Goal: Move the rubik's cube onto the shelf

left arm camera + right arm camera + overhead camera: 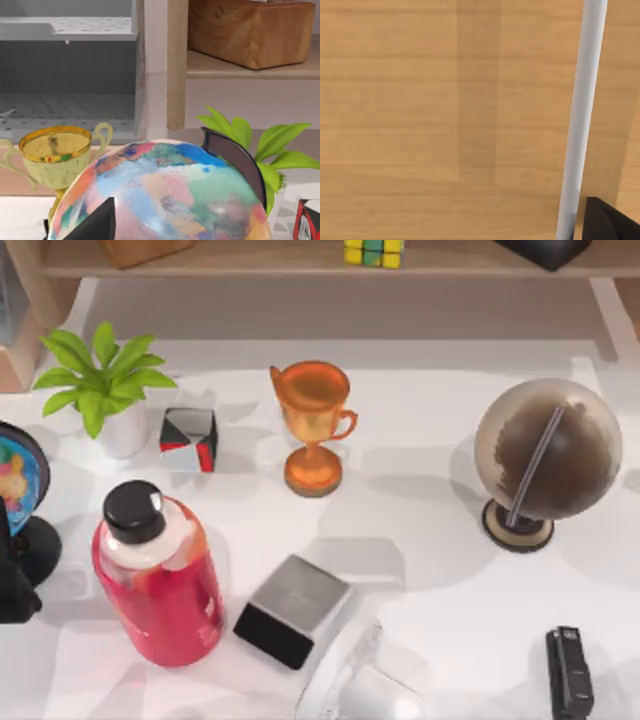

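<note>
**Scene Status: Cube Located on Shelf**

White table (pixel 440 540) surface carries the clutter. Nearest the front edge: a red bottle (pixel 160 585), a silver-topped black block (pixel 293 609) and a black stapler (pixel 569 672). Mid-table: an orange trophy (pixel 313 425), a brown globe (pixel 546 455), a red-white-black cube (pixel 189 438) and a potted plant (pixel 103 385). At the far edge, the rubik's cube (pixel 374 252) rests on the shelf (pixel 260 258), between a wooden block (pixel 145 249) and a dark object (pixel 545 250). Left arm (pixel 12 585) is parked at the table's left edge beside a coloured globe (pixel 165 195). Gripper state, both arms: cannot tell.
</note>
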Robot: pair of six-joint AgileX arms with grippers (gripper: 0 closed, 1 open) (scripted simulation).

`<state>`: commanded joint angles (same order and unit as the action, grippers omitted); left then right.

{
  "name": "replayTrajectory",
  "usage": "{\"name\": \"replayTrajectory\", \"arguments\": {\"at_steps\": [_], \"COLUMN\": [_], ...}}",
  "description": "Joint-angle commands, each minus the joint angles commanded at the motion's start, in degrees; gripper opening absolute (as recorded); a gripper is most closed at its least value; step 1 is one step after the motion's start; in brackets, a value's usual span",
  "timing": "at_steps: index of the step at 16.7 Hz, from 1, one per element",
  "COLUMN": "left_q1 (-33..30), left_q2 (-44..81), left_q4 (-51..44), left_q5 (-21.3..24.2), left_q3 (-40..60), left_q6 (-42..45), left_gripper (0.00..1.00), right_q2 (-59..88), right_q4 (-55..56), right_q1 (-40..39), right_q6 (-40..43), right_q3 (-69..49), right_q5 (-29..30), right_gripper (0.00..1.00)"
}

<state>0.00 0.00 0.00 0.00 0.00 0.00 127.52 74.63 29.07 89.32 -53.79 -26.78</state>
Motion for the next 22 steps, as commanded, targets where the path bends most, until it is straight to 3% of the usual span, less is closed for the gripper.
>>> {"name": "replayTrajectory", "arguments": {"at_steps": [8,15,20,22], "left_q1": [0.0,0.0,0.0,0.0], "left_q2": [0.0,0.0,0.0,0.0], "left_q4": [0.0,0.0,0.0,0.0], "left_q5": [0.0,0.0,0.0,0.0], "left_q3": [0.0,0.0,0.0,0.0], "left_q6": [0.0,0.0,0.0,0.0], "left_gripper": [1.00,1.00,1.00,1.00], "right_q2": [1.1,7.3,8.0,8.0], "right_q4": [-1.7,-9.1,-10.1,-10.1], "right_q1": [-0.7,-3.7,-4.2,-4.2], "right_q6": [0.2,0.3,0.2,0.2], "right_q3": [-3.1,-16.9,-18.4,-18.4], "right_q5": [1.0,4.0,4.4,4.4], "right_gripper": [0.00,0.00,0.00,0.15]}}
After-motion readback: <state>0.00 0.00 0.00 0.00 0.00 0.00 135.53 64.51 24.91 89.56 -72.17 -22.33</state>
